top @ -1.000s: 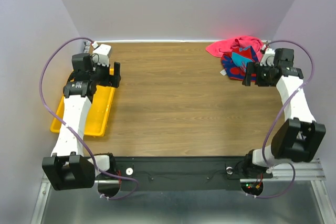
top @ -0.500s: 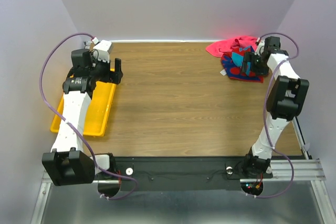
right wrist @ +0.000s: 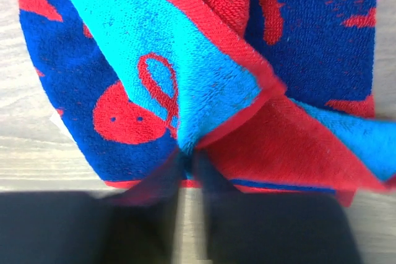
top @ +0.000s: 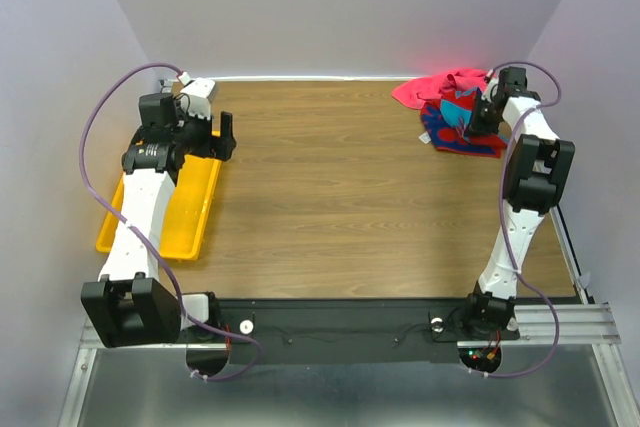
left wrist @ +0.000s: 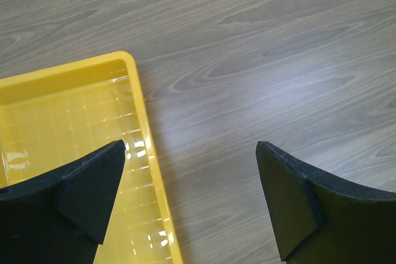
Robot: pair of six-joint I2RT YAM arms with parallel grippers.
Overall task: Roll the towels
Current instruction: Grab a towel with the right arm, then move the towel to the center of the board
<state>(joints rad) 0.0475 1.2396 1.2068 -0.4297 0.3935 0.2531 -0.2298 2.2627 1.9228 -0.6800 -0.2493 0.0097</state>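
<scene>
Two towels [top: 450, 107] lie heaped at the table's [top: 340, 177] far right corner, the pink towel [top: 440, 87] behind the patterned towel [top: 445, 134]. My right gripper [right wrist: 187, 162] pinches a fold of the patterned towel. My left gripper [left wrist: 189, 196] gapes wide over the tray's [left wrist: 62, 109] rim.

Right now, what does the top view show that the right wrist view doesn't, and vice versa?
Top view only: the yellow tray, the left gripper open by its far end, and most of the pink towel. Right wrist only: a fold of the patterned towel pinched in the right gripper, which looks blurred. Both: the patterned towel lying on the wooden table.
</scene>
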